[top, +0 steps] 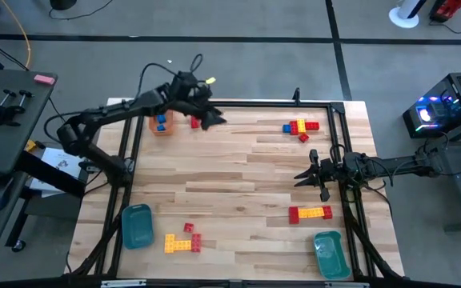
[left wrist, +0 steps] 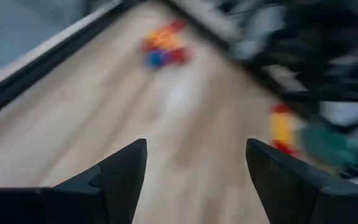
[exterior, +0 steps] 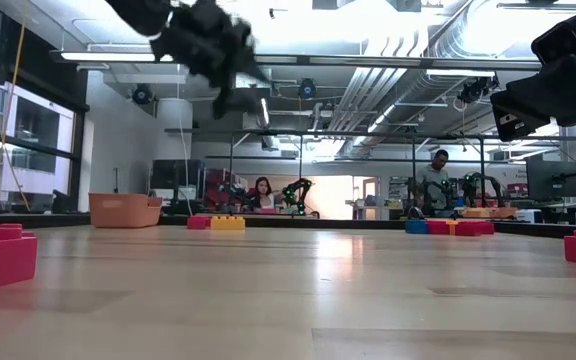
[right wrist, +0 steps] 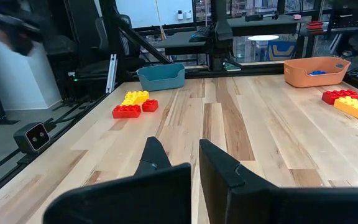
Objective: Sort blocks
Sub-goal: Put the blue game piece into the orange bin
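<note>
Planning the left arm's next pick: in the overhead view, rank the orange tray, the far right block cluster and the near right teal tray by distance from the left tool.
From the left tool:
1. Orange tray, beside it, far left.
2. Block cluster, far right.
3. Teal tray, near right corner.

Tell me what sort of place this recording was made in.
Most likely a robotics lab or open workshop. Other robot arms stand on benches beyond the table, bare ducts and pipes run across the ceiling, and people sit and stand at workstations in the background.
</note>
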